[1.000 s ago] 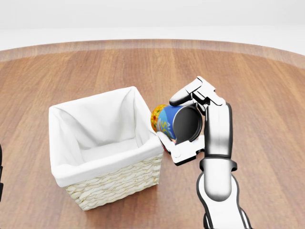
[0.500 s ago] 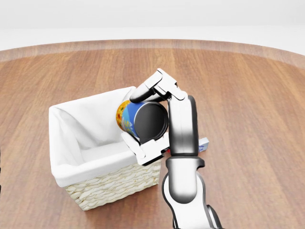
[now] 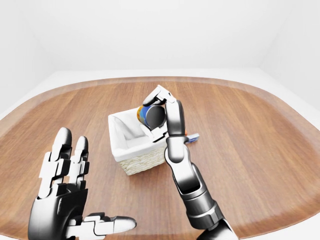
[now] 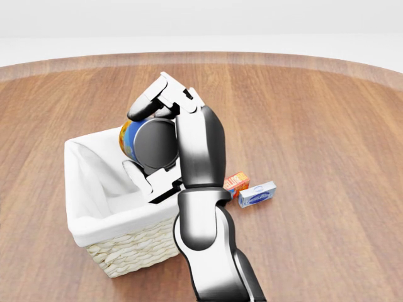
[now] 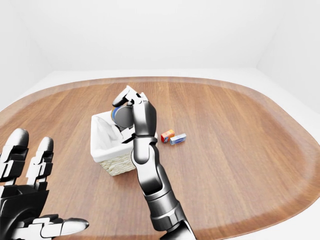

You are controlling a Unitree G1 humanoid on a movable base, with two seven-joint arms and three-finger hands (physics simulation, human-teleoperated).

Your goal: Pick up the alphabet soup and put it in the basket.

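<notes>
The alphabet soup can (image 4: 151, 143), blue and orange with a dark grey end, lies on its side in my right hand (image 4: 146, 139). The fingers (image 4: 146, 104) close over its top and the thumb sits under it. The hand holds the can in the air above the right half of the wicker basket (image 4: 126, 248) with its white cloth lining (image 4: 101, 182). The basket looks empty inside. My left hand (image 3: 75, 200) is open, palm down, low at the left of the left-eye view, far from the basket.
A small orange box (image 4: 236, 183) and a small blue-and-white box (image 4: 257, 194) lie on the round wooden table (image 4: 327, 138) just right of the basket. White floor and walls surround the table.
My right hand has carried the can to the left and up, from beside the basket's right wall to above its opening. The two small boxes have come into view behind the arm.
</notes>
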